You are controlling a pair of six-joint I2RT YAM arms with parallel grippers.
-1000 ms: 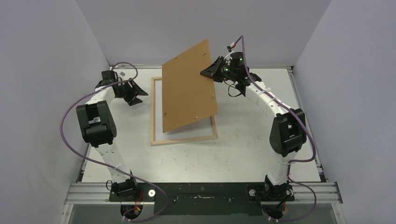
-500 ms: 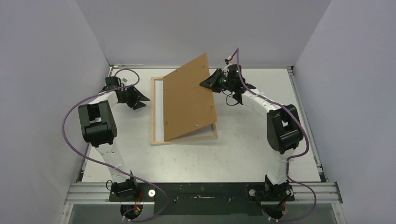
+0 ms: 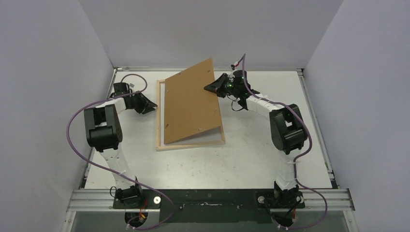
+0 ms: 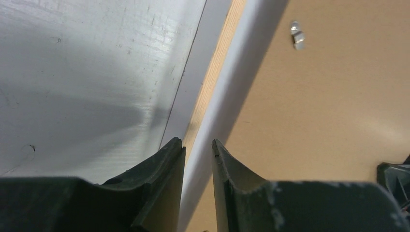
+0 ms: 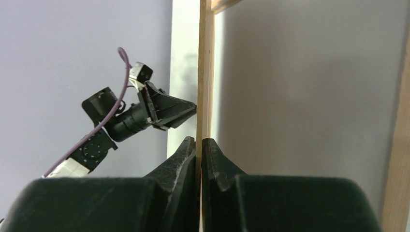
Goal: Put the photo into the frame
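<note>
Nearest: frame (image 3: pixel 191 145) flat on the table (image 3: pixel 241 159), bare wood up. The board (image 3: pixel 191 106) leans over it, low edge by the left rail, far corner up. The photo isn't visible as such; pale sheet under the board, can't tell if it's the print's back. L gripper (image 3: pixel 152 107) just beside frame's left rail, fingers slightly apart, holding nothing. R gripper (image 3: pixel 209 88) clamped on board's raised edge. Risks, imo: board comes down skewed & catches a rail; low edge skids, shoving frame/sheet; thin-edge pinch slips.

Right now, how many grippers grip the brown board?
1. The right gripper is shut on the right edge of the flat brown backing board; the left gripper is open beside the left rail of the pale wooden frame.
</note>
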